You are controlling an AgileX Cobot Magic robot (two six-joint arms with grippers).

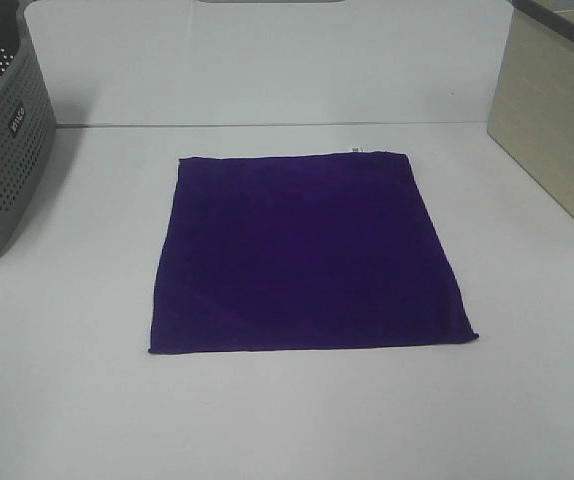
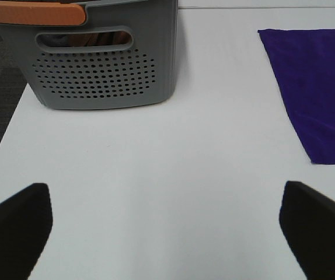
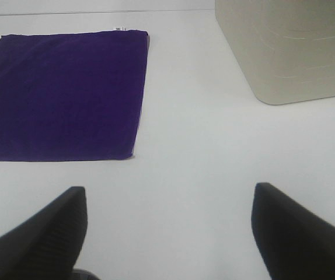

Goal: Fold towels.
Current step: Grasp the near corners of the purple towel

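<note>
A white tabletop (image 1: 287, 420) bears a deep purple square cloth towel (image 1: 307, 255), spread flat at its middle. A beige smooth-walled box (image 1: 557, 130) stands to its right and a grey perforated plastic basket (image 1: 2, 150) to its left. Only the left wrist view shows the basket's orange handle (image 2: 33, 11) and unidentifiable brownish contents. The left gripper (image 2: 164, 198) and right gripper (image 3: 170, 195) hover wide apart, empty, off the towel. A small white tag (image 1: 357, 150) marks its far edge.
</note>
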